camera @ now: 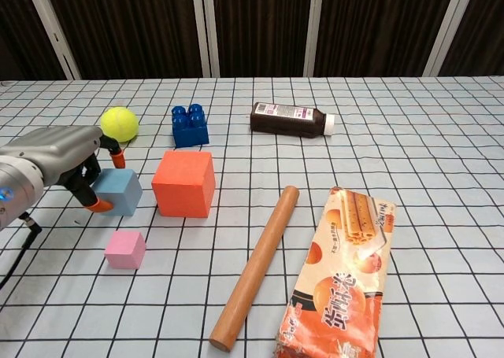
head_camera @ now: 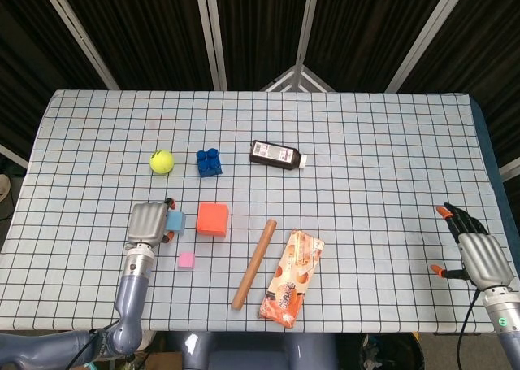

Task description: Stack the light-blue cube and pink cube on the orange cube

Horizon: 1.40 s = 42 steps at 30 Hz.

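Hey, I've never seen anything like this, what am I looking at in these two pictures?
A two-armed robot works at a checked table. One picture looks down from its head, the other looks forward from its chest. The left robot hand has its fingers around a light-blue cube, next to an orange cube and a pink cube. The right robot hand rests open at the table's edge. Also there: tennis ball, blue brick, dark bottle, wooden rod, snack packet.

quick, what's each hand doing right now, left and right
Left hand: fingers closed around the light-blue cube, gripping it on the table.
Right hand: open, fingers spread, holding nothing.
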Each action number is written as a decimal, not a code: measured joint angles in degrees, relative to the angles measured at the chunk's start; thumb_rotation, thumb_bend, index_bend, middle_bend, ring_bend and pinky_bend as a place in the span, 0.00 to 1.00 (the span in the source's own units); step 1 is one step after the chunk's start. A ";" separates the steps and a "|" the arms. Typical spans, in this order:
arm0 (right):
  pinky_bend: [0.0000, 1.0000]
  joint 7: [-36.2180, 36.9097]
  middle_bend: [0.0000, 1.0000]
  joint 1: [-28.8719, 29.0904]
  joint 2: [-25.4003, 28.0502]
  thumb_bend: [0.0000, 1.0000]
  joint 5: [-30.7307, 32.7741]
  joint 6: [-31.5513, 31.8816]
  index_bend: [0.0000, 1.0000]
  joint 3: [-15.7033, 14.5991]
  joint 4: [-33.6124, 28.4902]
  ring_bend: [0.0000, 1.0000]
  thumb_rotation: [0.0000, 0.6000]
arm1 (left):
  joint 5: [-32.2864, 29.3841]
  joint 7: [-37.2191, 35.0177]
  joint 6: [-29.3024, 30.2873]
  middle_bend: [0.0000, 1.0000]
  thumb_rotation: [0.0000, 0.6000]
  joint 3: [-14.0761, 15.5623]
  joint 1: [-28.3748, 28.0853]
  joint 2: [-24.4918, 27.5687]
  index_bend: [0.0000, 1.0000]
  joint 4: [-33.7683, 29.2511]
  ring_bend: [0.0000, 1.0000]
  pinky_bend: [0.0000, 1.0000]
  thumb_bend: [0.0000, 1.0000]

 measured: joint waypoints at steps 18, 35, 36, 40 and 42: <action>0.16 0.90 0.01 0.23 0.19 0.13 -0.15 -0.65 0.00 -0.21 0.14 0.06 1.00 | 0.82 -0.01 3.20 0.85 1.00 1.69 -0.09 0.40 0.42 -1.95 0.81 0.86 0.34; 0.16 1.03 0.01 0.01 0.31 0.13 -0.27 -0.11 0.00 -0.19 0.03 0.06 1.00 | -4.98 0.06 -0.24 0.85 1.00 -2.73 -1.64 13.24 0.42 -22.61 0.81 0.86 0.33; 0.16 1.05 0.01 -0.01 0.32 0.13 -0.32 -0.05 0.00 -0.20 0.01 0.06 1.00 | -6.48 0.70 -0.28 0.85 1.00 -3.48 -2.17 15.12 0.42 -25.27 0.81 0.86 0.33; 0.16 1.16 0.01 -0.12 0.38 0.13 -0.44 0.19 0.00 -0.23 -0.04 0.06 1.00 | -12.49 2.68 0.01 0.85 1.00 -5.70 -4.50 18.73 0.42 -30.59 0.81 0.86 0.33; 0.16 1.26 0.01 -0.17 0.42 0.13 -0.46 0.30 0.00 -0.21 -0.05 0.06 1.00 | -15.68 3.83 0.32 0.85 1.00 -6.60 -6.28 19.40 0.42 -31.90 0.81 0.86 0.33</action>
